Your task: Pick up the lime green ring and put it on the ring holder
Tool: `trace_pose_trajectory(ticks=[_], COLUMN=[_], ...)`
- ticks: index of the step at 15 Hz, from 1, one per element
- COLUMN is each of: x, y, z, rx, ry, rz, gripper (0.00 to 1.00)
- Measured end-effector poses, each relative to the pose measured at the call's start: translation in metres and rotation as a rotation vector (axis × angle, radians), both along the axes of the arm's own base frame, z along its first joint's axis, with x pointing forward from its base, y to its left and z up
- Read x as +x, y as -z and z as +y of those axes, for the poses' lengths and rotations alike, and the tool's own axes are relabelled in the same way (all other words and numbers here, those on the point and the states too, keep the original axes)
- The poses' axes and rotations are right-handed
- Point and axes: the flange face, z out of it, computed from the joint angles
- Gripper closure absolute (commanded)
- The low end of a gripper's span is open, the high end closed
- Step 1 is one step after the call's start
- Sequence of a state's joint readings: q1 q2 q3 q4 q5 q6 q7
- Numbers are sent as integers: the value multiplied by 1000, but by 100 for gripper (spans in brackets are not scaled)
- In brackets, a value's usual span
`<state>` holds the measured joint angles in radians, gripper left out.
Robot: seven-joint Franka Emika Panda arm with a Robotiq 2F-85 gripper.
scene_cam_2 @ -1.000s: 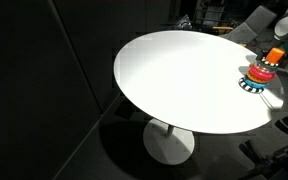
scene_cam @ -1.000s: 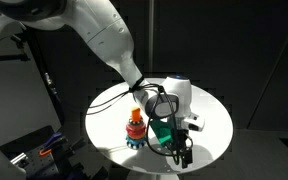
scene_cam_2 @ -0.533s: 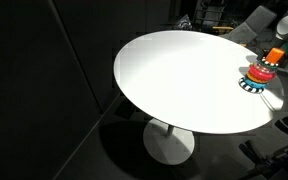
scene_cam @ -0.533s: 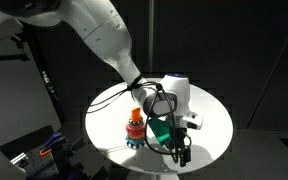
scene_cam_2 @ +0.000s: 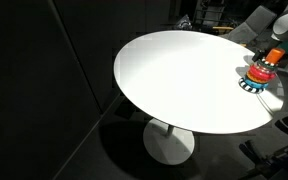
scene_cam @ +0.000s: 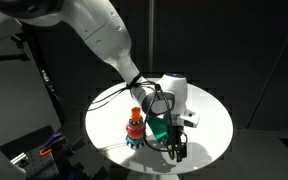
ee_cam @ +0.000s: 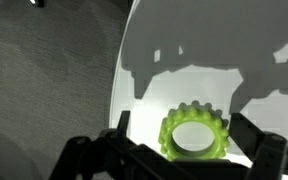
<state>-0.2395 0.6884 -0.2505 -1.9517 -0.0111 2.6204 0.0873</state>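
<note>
in the wrist view the lime green ring [ee_cam: 194,133] lies flat on the white tabletop [ee_cam: 204,85], between the fingers of the tool [ee_cam: 183,128], which stands wide with one finger on each side of the ring. in both exterior views the ring holder [scene_cam: 134,128] [scene_cam_2: 257,75] stands upright near the tabletop's edge, and the tool is low beside it.

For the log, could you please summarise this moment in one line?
gripper: open, straddling ring | ring: flat on table | holder: nearby
</note>
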Motion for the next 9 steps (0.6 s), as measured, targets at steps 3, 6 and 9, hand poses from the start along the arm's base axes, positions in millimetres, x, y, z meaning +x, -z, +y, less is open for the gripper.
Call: trace_pose_trajectory(ticks=[3,6,9], x=[3,3,4], y=[0,-1,-3], z=[2,-1,-7], rx=[18,26,23], ry=[18,39,59], rz=[-17,-37,-63], gripper=[0,0,0])
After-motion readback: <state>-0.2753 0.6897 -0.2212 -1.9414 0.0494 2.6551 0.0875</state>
